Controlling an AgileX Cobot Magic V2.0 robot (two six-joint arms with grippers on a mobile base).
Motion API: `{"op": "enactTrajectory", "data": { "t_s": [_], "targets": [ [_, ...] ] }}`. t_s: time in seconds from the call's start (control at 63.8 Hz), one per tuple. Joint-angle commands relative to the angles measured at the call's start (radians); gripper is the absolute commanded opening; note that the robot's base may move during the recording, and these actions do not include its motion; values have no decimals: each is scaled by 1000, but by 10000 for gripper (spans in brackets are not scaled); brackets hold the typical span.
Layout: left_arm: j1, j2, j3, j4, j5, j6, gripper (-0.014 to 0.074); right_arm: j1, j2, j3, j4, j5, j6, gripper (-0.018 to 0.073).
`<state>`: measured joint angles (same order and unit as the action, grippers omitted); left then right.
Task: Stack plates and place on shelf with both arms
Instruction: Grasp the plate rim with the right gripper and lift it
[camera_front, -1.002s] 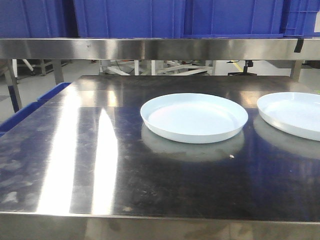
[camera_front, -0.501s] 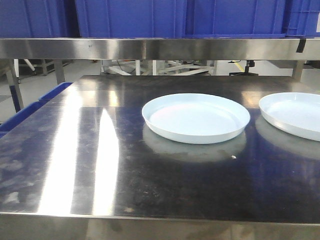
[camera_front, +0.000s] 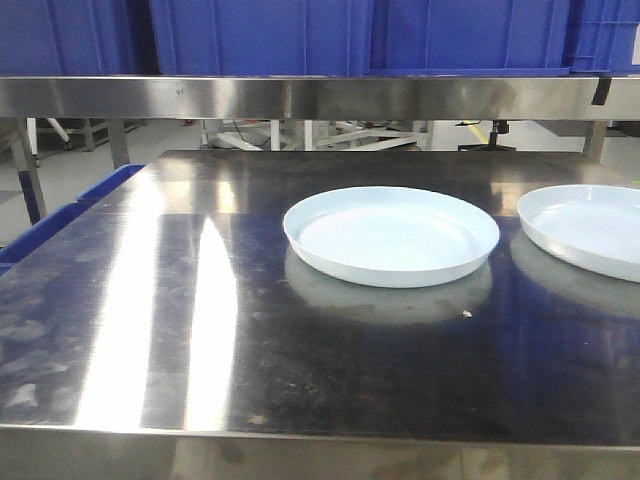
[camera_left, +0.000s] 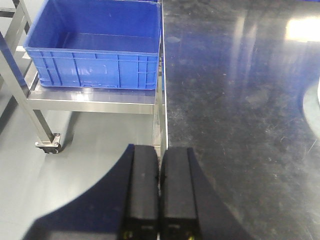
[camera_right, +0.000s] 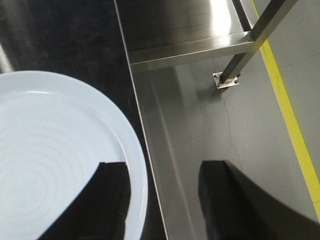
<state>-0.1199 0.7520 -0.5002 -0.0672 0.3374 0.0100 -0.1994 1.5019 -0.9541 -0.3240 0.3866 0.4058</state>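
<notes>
Left jaws are pressed tight together with nothing between them, and I hang them over the left edge of the desk, near a blue crate on a low cart. My right jaws are spread wide and hold nothing; the rim of the right plate sits between them, close to the desk's right edge. The middle plate lies flat on the desk, beside the right plate but not touching it.
</notes>
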Motion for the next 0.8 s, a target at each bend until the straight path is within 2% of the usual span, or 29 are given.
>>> {"op": "enactTrajectory", "data": {
  "t_s": [0.0, 0.579, 0.673, 0.783],
  "targets": [
    [3, -5, -26, -5, -83, -10, 86, -8, -6, -50, -13, -39, -3, 438],
    [3, -5, -26, -5, -83, -10, 86, -35, 139, -50, -13, -75, -3, 425],
    [3, -5, -26, -5, -83, -10, 86, -35, 140, -50, -13, -85, -3, 295],
    [3, -5, -26, -5, -83, -10, 87, -35, 138, -50, -13, -88, -3, 42]
  ]
}}
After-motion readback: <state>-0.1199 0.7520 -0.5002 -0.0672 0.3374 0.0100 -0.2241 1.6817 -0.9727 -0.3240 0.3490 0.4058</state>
